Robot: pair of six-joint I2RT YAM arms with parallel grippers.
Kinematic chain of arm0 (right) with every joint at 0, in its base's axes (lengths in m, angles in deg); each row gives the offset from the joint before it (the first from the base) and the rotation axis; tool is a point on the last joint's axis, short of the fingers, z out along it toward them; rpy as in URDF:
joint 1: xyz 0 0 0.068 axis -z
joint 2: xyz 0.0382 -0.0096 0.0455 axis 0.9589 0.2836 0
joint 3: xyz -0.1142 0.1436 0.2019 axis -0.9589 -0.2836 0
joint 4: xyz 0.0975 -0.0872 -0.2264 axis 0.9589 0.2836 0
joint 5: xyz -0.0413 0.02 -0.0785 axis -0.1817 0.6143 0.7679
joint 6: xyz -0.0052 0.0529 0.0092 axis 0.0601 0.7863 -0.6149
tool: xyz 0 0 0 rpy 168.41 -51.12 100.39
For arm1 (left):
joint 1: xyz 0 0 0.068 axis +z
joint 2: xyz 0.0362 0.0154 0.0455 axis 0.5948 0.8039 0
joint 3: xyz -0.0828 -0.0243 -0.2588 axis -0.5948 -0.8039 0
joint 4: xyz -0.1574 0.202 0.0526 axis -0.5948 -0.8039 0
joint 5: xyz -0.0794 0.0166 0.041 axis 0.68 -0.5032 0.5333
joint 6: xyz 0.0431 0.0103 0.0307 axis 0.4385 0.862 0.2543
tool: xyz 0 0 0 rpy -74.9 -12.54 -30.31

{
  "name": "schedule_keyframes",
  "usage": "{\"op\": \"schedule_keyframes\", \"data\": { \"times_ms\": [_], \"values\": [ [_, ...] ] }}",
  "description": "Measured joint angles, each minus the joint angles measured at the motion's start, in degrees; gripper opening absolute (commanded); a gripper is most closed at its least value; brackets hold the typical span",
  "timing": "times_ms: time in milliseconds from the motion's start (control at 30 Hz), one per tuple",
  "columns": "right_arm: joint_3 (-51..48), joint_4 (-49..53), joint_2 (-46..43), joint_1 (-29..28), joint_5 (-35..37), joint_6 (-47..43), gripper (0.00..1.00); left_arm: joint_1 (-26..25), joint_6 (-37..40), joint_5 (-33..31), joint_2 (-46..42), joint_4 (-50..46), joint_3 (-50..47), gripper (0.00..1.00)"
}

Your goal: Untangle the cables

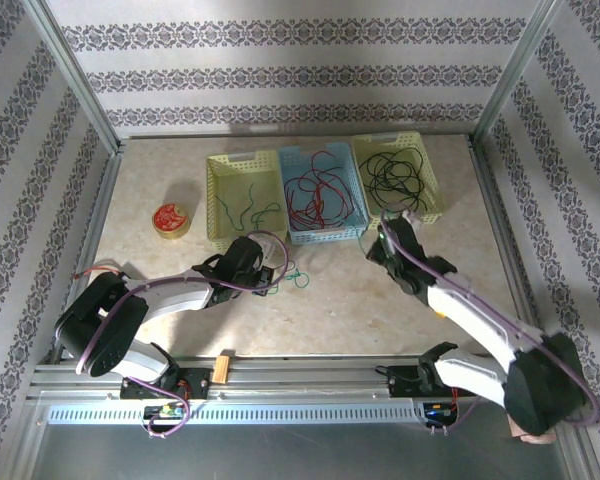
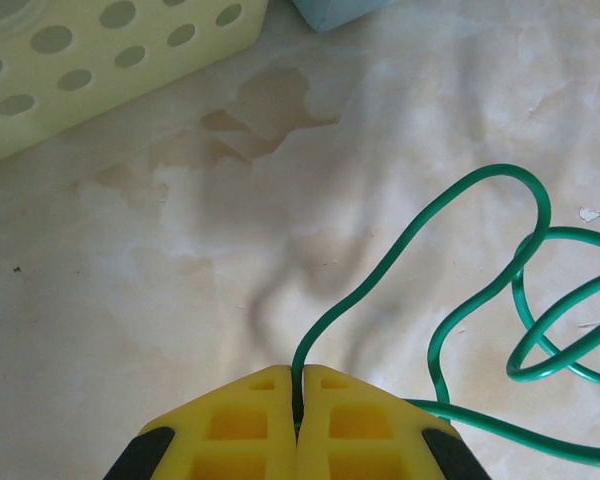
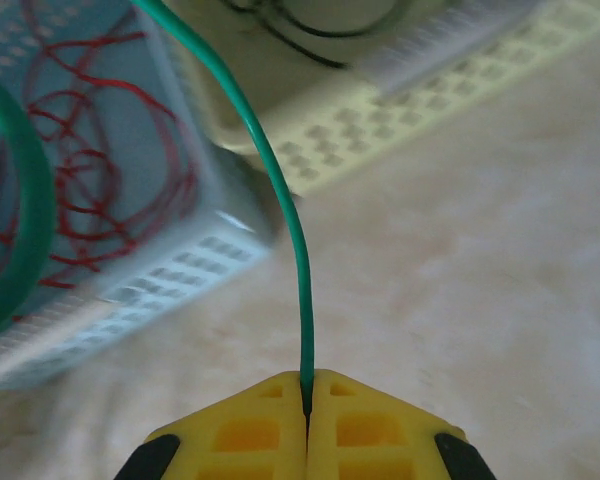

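You are pinching green cable tight in both left fingers and right fingers, the left on the worktop and the right in the air near the blue basket.

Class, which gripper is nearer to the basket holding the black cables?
Right. The right gripper sits at the near left corner of the black-cable basket; the left gripper is farther off, in front of the yellow basket at the row's other end.
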Motion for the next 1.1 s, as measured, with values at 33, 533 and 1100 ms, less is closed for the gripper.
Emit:
{"op": "schedule_keyframes", "data": {
  "times_ms": [33, 533, 1100],
  "values": [
    [3.8, -0.28, 3.67, -0.63, -1.11, -1.05, 0.0, 0.0, 0.0, 0.0, 0.0, 0.04, -0.02, 0.01],
    [56.65, 1.77, 52.39, -9.44, -18.23, -12.59, 0.35, 0.0, -0.22, -1.11, -1.97, 0.59, -1.57, 0.08],
    [23.89, -1.4, 23.61, -9.68, -20.94, -18.43, 0.45, 0.04, -0.22, -1.53, -2.21, 0.66, -1.62, 0.04]
  ]
}}
